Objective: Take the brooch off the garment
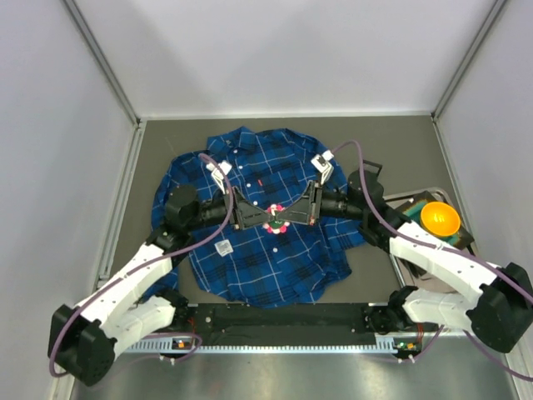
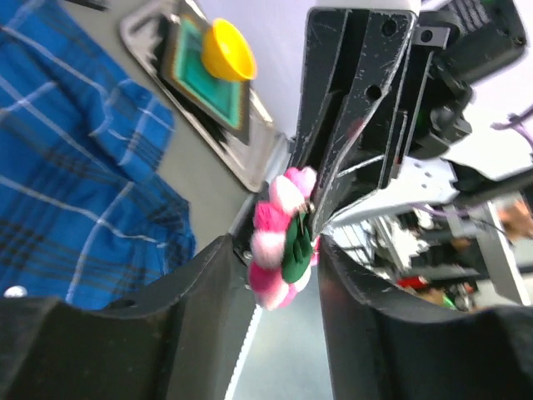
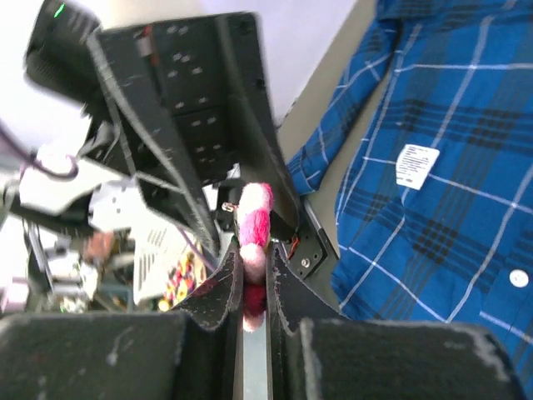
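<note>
The garment (image 1: pixel 250 267), a blue plaid shirt with thin white lines and white buttons, is lying spread open across the dark tabletop (image 1: pixel 391 142), filling the middle of the top view with its collar toward the top of the frame. A small white printed tag (image 1: pixel 223 247) is sitting on the cloth at lower left of the shirt front.

Both arms are reaching inward and meeting tip to tip over the centre of the shirt. Between them is the brooch (image 1: pixel 275 223), a tiny round cluster of fluffy pink, deep pink and whitish balls. In the left wrist view a dark green piece is showing at its middle.

The right gripper (image 1: pixel 287 218) is pinching the brooch: in the right wrist view its fingers (image 3: pixel 221 292) are standing narrow, with the pink cluster squeezed in the slim gap.

The left gripper (image 1: pixel 263 220) is facing it. Its fingers (image 2: pixel 200 308) are flanking the brooch closely on both sides, but whether they are pressing on it cannot be told.

At the right of the top view, an orange bowl (image 1: pixel 440 218) is sitting on a tray (image 1: pixel 466 242).
</note>
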